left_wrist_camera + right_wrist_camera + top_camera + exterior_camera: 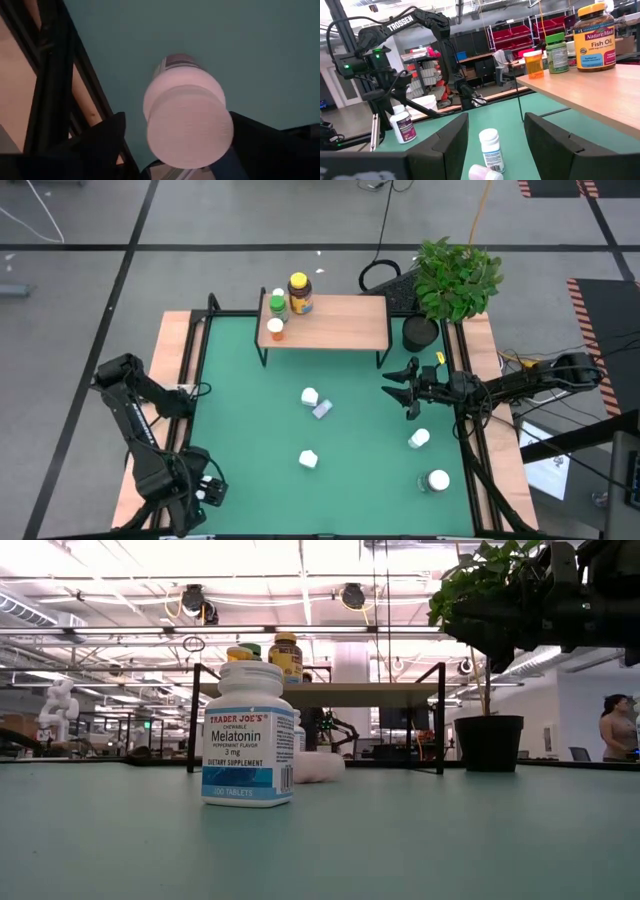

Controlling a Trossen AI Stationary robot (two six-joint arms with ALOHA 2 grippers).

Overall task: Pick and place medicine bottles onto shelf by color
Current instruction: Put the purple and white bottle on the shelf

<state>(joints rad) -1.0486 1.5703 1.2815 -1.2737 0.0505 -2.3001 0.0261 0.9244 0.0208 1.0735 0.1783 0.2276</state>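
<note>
1. The left pincer [203,488] is hanging over the front left corner of the tabletop [240,430], pointing straight down, probably to take a bottle from above.
2. A white bottle [187,120] is standing directly under it, between its fingers [102,142]. The jaws are wide but closing, with mat showing on one side of the cap, so nothing looks gripped.
3. The shelf [340,325] is standing at the middle of the far edge. Orange [275,330], green [277,307] and amber [299,293] bottles are crowding its left end, likely to leave room for the whites.
4. The right pincer [496,119] is hovering near the right edge, part open and empty. It is facing an upright white bottle [490,147] at mid-tabletop, well apart from it.
</note>
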